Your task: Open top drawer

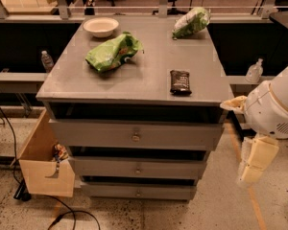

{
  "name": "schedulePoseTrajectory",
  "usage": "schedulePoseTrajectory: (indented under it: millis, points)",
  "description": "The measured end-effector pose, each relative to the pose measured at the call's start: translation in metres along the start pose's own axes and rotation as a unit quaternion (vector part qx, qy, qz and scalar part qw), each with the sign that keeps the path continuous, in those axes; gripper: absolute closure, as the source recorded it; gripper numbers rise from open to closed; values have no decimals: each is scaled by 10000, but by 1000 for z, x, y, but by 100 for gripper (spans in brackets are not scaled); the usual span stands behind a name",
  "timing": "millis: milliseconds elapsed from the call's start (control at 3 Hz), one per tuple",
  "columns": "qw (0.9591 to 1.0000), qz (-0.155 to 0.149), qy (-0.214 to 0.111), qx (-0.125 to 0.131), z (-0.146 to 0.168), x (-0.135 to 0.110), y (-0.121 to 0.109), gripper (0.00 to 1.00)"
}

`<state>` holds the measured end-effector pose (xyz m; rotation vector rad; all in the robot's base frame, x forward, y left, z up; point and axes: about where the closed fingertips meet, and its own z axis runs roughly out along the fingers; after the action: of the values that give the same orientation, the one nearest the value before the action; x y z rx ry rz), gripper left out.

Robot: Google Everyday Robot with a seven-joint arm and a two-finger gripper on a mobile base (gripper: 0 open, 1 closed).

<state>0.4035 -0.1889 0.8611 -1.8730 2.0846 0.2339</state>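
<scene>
The top drawer [134, 134] is the widest grey front of three in the cabinet, just under the grey tabletop [144, 75], with a small round metal knob [135, 137] at its centre. A dark gap runs between the tabletop's edge and the drawer front. My arm's white rounded body [273, 109] is at the right edge of the camera view, beside the cabinet's right front corner. My gripper [252, 169], cream-coloured, hangs below it, to the right of the drawer fronts and well apart from the knob.
On the tabletop lie a white bowl [101, 26], a green chip bag [113, 51], a second green bag [191, 22] and a dark snack bar [180, 82]. Two narrower drawers [137, 168] sit below. A cardboard box [41, 164] stands at the cabinet's left; cables lie on the floor.
</scene>
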Motion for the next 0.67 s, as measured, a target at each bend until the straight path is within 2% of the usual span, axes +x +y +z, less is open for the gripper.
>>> schedulePoseTrajectory:
  millis: [333, 667]
  points:
    - [10000, 0, 0, 0, 0, 0, 0, 0]
    - [9998, -185, 88, -18, 17, 1, -8, 0]
